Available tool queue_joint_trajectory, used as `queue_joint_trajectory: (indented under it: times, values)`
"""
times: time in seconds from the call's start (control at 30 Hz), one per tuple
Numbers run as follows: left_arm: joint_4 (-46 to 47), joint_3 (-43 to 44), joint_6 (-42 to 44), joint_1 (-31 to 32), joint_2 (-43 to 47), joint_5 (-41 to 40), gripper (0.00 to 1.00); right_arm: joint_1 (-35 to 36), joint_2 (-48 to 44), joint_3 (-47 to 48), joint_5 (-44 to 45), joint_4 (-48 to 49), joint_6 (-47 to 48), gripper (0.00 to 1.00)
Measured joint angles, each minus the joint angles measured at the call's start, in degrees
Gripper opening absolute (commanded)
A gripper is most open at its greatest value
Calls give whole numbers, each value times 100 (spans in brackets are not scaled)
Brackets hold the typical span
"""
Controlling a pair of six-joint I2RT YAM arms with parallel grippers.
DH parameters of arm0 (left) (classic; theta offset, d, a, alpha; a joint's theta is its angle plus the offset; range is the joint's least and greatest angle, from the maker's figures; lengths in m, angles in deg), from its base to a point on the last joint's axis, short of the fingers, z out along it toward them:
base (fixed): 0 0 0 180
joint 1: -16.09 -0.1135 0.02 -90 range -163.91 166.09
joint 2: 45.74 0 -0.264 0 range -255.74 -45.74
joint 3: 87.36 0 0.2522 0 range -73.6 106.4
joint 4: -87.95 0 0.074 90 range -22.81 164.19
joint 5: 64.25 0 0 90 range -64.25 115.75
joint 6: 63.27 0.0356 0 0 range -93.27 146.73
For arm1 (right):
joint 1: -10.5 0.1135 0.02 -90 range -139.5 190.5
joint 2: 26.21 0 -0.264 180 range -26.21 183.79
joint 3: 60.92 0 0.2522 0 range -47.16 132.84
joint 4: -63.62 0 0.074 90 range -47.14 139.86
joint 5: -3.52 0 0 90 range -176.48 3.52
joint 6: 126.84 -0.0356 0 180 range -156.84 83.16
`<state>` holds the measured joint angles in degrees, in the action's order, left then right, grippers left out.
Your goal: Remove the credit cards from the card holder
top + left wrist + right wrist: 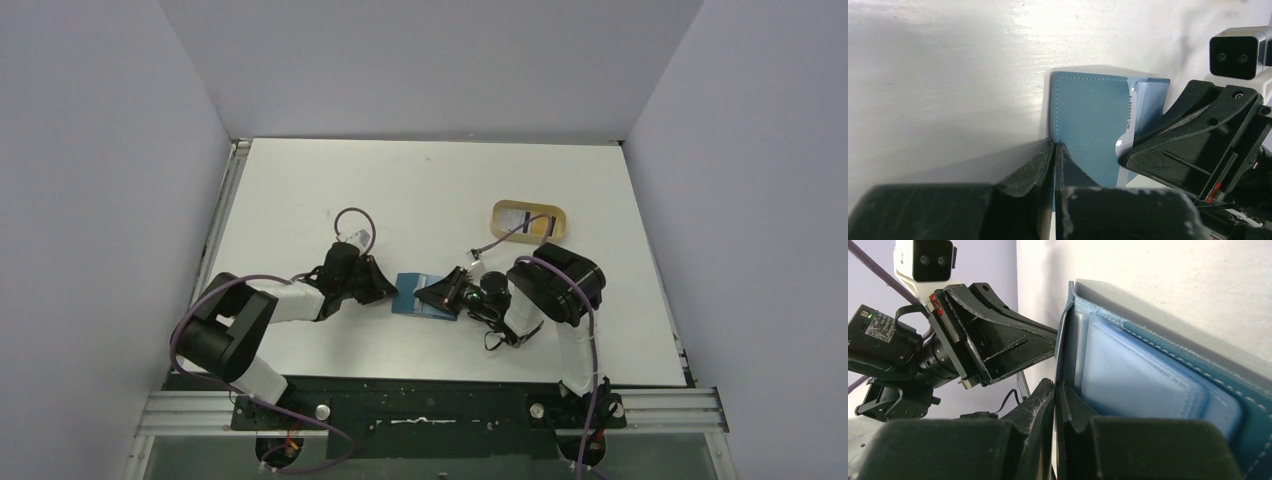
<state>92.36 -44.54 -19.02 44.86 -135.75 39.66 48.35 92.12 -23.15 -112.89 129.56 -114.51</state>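
The wallet (408, 301) lies open on the table (400, 190) between the two arms. The left gripper (1054, 148) has its fingers pressed together on the wallet's teal edge. The right gripper (1055, 389) comes in from the other side, also pinched tight on a thin teal flap, with the clear sleeves (1133, 385) just beside its fingers. The two grippers' tips are close together over the wallet.

In the left wrist view a pale card (1129, 117) with printed digits pokes out of a pocket, just beside the right gripper. The tray (500, 212) sits well apart from the wallet, beyond the right arm, and holds a striped card (527, 222).
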Motion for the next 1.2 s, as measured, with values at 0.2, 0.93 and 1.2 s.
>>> queue_joint_trajectory:
  times: [0.2,0.93,1.2]
  values:
    - [-4,31,0,22,-28,26,0,-103,-15,-94,-96,39,2,0]
    - [-1106,153,94,-74,457,-372,0,-1040,-3591,-138,-83,-5219,1803,0]
    - [-2345,632,391,-138,586,-774,0,-2387,-4570,1502,-39,-7477,2935,0]
